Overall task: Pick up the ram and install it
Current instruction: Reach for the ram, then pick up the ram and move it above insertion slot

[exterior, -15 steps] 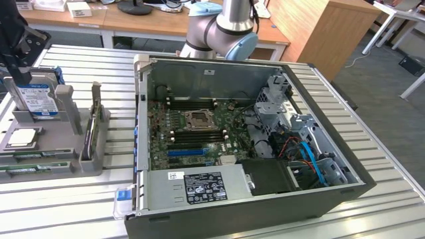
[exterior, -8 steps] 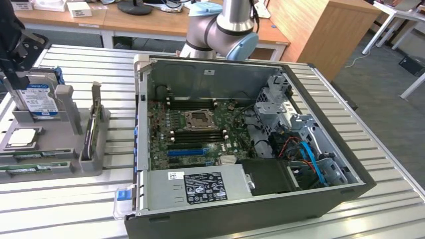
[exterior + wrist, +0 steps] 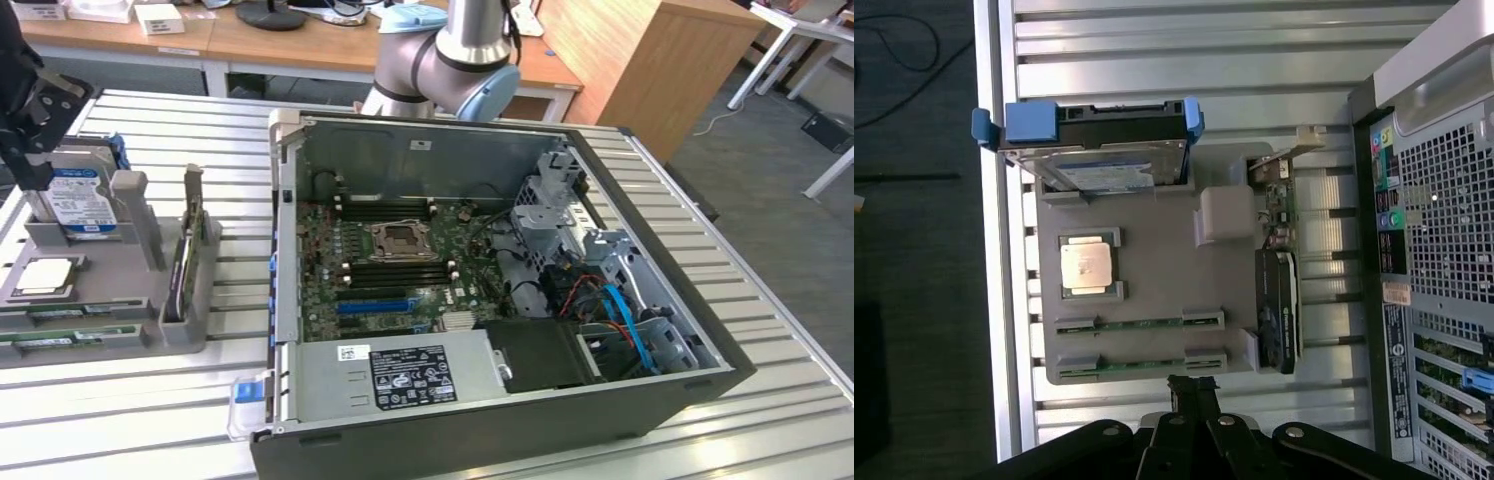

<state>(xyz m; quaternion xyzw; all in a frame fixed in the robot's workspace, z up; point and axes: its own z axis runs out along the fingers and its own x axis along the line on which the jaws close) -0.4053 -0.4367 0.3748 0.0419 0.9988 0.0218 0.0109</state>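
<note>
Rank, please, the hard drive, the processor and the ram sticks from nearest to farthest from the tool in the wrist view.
1. Ram sticks, in the grey holder's slots, closest to the shut tool.
2. Processor, in the holder's square recess.
3. Hard drive, at the holder's far end.

We see the arm (image 3: 447, 55) at the far side of the scene, a silver tube standing upright above a grey joint with a pale blue cap. At the exterior view's far left edge, the dark wrist (image 3: 24, 60) hangs with the gripper (image 3: 1192, 392) pointing down. In the wrist view the black jaws are pressed together, tips meeting with no gap, and we see nothing held between them.
</note>
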